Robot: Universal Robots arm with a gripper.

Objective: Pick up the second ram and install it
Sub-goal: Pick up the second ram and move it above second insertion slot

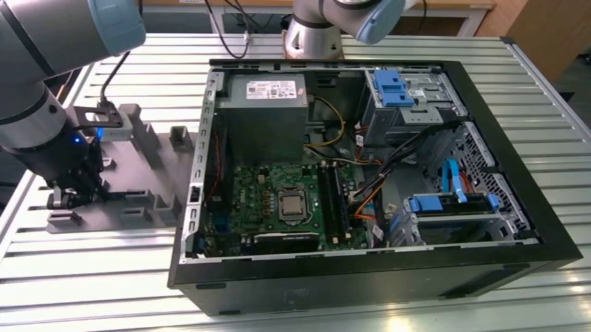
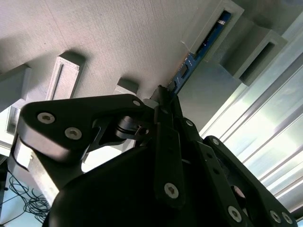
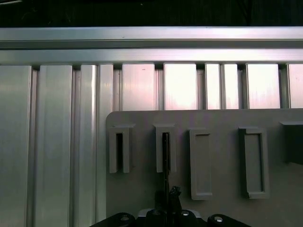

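Observation:
The second ram [image 2: 191, 61] is a thin blue board standing on its edge in a slot of the grey holder block [image 2: 118, 42]. In the first wrist view the second ram [image 3: 165, 156] shows edge-on, running from a slot of the holder block [image 3: 222, 123] down to my gripper [image 3: 170, 196]. My gripper [image 2: 164, 97] has its black fingers brought together on the near end of the stick. In the exterior view, my gripper [image 1: 79, 197] reaches down onto the holder block [image 1: 152, 173] at the exterior view's left, beside the open computer.
An open black computer case [image 1: 369, 277] lies on the slatted aluminium table [image 1: 93, 277]. Inside it are the green motherboard [image 1: 277, 200], black memory slots [image 1: 331, 200], a grey power supply [image 1: 263, 104], blue drive brackets [image 1: 392, 86] and loose cables. The arm's base [image 1: 314, 34] stands behind.

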